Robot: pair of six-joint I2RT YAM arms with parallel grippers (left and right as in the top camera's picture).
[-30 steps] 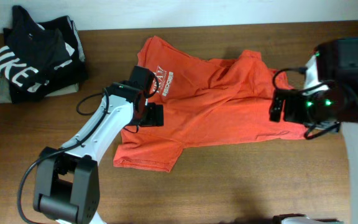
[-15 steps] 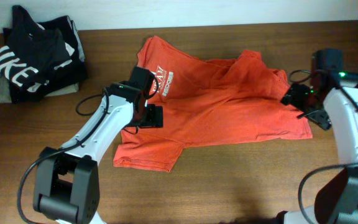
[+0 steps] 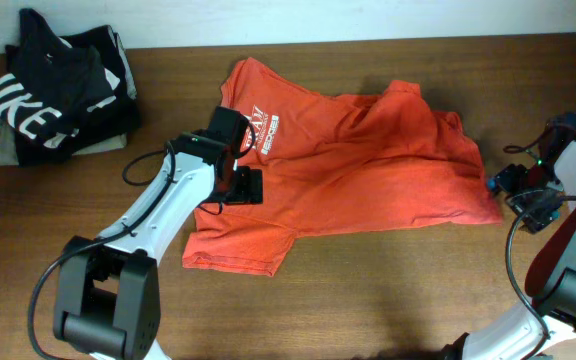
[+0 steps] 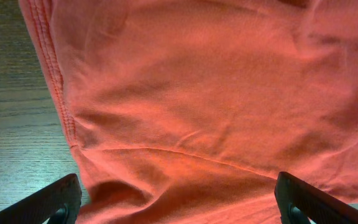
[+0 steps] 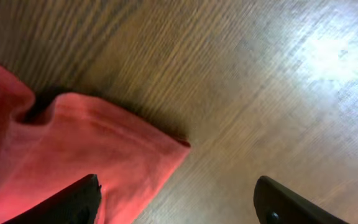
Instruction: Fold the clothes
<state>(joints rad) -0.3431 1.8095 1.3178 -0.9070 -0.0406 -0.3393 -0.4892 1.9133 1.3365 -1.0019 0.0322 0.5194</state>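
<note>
The red-orange T-shirt lies spread and wrinkled on the wooden table, white chest lettering toward the upper left. My left gripper hovers open over the shirt's left part; the left wrist view shows wide-apart fingers above rumpled orange fabric near a hemmed edge. My right gripper is open and empty just past the shirt's right bottom corner. In the right wrist view its fingers straddle the corner of the shirt and bare wood.
A pile with a black shirt with white letters over a grey-olive garment sits at the table's back left. The table's far edge meets a white wall. Bare wood lies in front of the shirt.
My right arm has swung right and down, off the shirt to its right bottom corner, and the shirt's right side has not changed. The left arm has not moved.
</note>
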